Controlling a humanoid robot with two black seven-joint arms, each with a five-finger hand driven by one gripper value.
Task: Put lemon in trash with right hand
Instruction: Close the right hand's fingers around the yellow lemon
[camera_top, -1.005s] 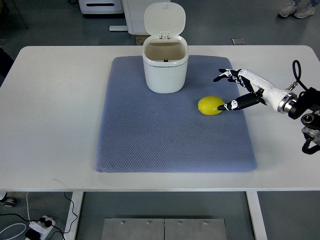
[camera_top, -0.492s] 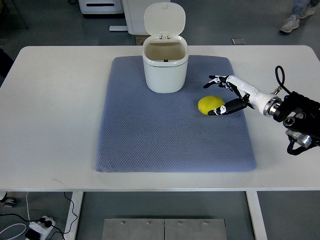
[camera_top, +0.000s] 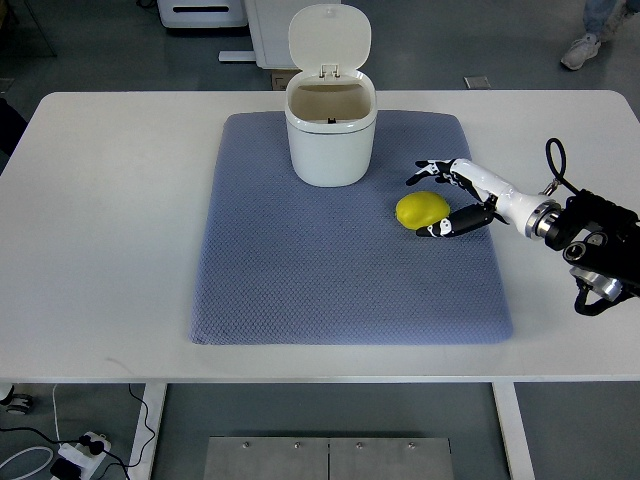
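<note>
Our right hand (camera_top: 447, 200) sits at the lemon's (camera_top: 421, 210) right side, its arm reaching in from the right edge, and its fingers (camera_top: 428, 170) are spread: the upper ones arch past the far side of the fruit while the thumb (camera_top: 450, 224) lies low along the near side. We judge the hand to be bracketing the lemon rather than holding it; the thumb tip looks to be touching or just beside the skin, the upper fingers look apart from it, and we cannot tell more from this steep view. The lemon itself rests on the blue mat (camera_top: 300, 290), right of centre, near the bin (camera_top: 331, 140) but not against it. The bin stands at the back of the mat with its lid (camera_top: 329, 36) flipped up and its mouth open, so nothing blocks the drop. As for progress, we count only the approach as done: the fruit is not yet gripped, not lifted, and not in the bin. What is left, as we see it, is closing the fingers around the lemon, raising it, carrying it back and left over the bin's rim, and letting go. We see no left arm in the frame.
</note>
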